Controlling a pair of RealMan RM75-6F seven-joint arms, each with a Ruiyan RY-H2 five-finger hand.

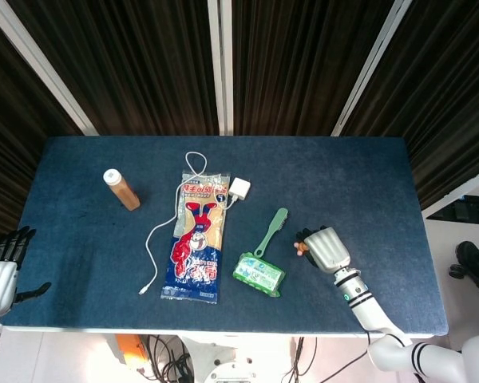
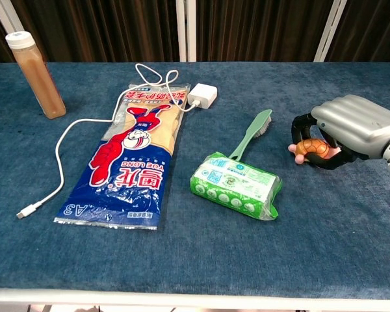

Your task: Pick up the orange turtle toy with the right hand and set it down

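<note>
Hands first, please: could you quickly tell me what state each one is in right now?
Left hand: open, holding nothing, at the table's edge.
Right hand: closed around the orange turtle toy.

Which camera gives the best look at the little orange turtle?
The chest view: the turtle shows side-on, shell and pink feet, inside the right hand. From the head view, it is just a speck beside that hand.

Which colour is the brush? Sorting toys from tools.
Light green brush; clearest in the chest view.
</note>
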